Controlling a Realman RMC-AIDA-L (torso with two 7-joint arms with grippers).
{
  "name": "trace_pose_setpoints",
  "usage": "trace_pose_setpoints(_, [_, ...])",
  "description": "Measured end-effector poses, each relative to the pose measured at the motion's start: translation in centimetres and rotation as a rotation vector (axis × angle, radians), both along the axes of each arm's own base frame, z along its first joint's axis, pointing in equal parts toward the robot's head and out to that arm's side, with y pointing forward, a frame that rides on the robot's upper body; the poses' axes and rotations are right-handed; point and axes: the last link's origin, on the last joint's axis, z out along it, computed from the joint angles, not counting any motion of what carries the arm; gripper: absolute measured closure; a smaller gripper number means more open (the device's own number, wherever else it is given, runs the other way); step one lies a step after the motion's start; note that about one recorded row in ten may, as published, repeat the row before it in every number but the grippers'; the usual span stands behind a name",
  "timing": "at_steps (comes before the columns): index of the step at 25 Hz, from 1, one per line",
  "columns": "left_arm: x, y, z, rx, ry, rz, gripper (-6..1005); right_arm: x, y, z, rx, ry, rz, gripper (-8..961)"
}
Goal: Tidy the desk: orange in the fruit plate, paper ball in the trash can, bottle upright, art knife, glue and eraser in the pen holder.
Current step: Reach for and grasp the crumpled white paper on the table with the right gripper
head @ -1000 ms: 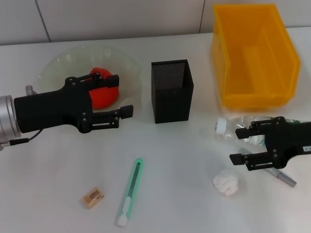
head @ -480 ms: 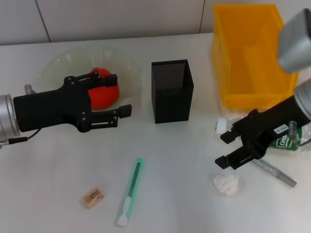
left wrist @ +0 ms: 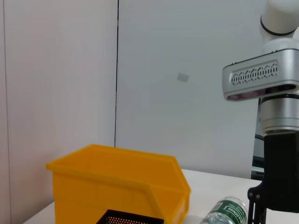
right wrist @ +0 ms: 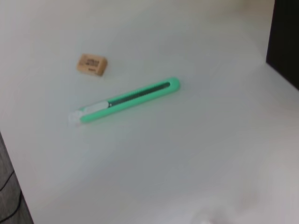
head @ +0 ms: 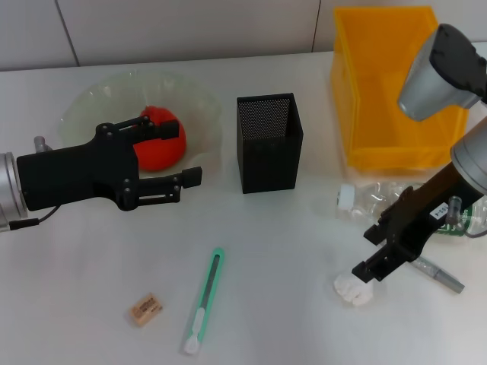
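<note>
The orange lies in the glass fruit plate. My left gripper is open and empty, right beside the orange. The paper ball lies on the table at the front right. My right gripper is open, just above the ball's far edge. The clear bottle lies on its side behind it and also shows in the left wrist view. The grey glue stick lies to its right. The green art knife and tan eraser lie at the front left.
The black mesh pen holder stands mid-table. The yellow bin stands at the back right and also shows in the left wrist view. My right arm's silver link hangs over the bin.
My right arm has swung round and its gripper has moved from beside the bottle down toward the paper ball. My left gripper has drawn back slightly to the left.
</note>
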Motion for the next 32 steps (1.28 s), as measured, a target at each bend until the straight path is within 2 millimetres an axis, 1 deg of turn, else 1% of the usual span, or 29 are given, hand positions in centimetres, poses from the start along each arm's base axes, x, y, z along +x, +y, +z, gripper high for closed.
trace_pose_setpoints(6, [0.0, 0.0, 0.0, 0.002, -0.001, -0.003, 173, 0.7, -0.1, -0.6, 0.005, -0.073, -0.041, 227])
trace_pose_setpoints(12, [0.0, -0.1, 0.0, 0.006, -0.003, -0.003, 173, 0.9, -0.1, -0.9, 0.005, -0.078, -0.051, 226])
trace_pose_setpoints(15, [-0.1, -0.1, 0.0, 0.007, -0.004, 0.0, 174, 1.1, 0.0, -1.6, -0.004, -0.079, -0.055, 226])
trace_pose_setpoints(16, [-0.1, -0.1, 0.0, 0.007, -0.004, 0.0, 174, 1.1, 0.0, -1.6, -0.004, -0.079, -0.055, 226])
trace_pose_setpoints(18, [-0.2, -0.2, 0.0, 0.009, -0.003, 0.002, 174, 1.2, 0.1, -2.2, -0.01, -0.083, -0.048, 226])
trace_pose_setpoints(25, [-0.4, -0.2, 0.0, 0.016, 0.0, 0.001, 175, 0.9, 0.2, -2.8, -0.011, -0.082, -0.027, 227])
trace_pose_setpoints(28, [-0.4, -0.2, -0.1, 0.02, 0.003, 0.005, 175, 0.5, 0.3, -3.3, -0.026, -0.056, -0.033, 227])
trace_pose_setpoints(32, [-0.5, -0.1, -0.1, 0.024, 0.006, 0.01, 175, 0.6, 0.3, -3.7, -0.044, -0.053, -0.047, 227])
